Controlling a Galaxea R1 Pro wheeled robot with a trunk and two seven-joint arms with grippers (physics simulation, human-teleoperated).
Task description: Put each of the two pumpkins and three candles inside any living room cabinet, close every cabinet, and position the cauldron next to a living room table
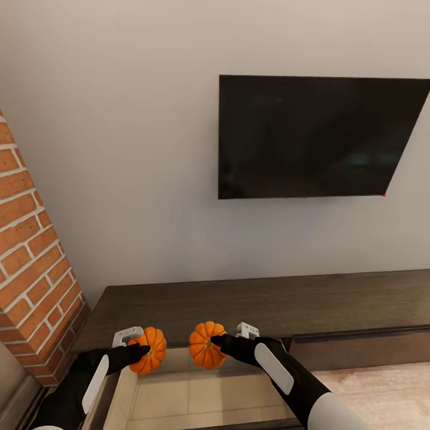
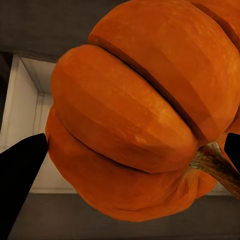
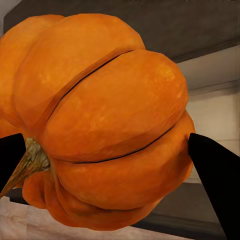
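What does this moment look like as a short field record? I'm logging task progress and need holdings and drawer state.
left gripper: shut on left pumpkin, held above the open drawer
right gripper: shut on right pumpkin, also above the drawer
cabinet: dark-brown console against the wall
drawer: pulled open, pale interior, nothing seen inside
TV: wall-mounted above the cabinet, screen dark
brick column: left of the cabinet
progress: neither pumpkin released yet
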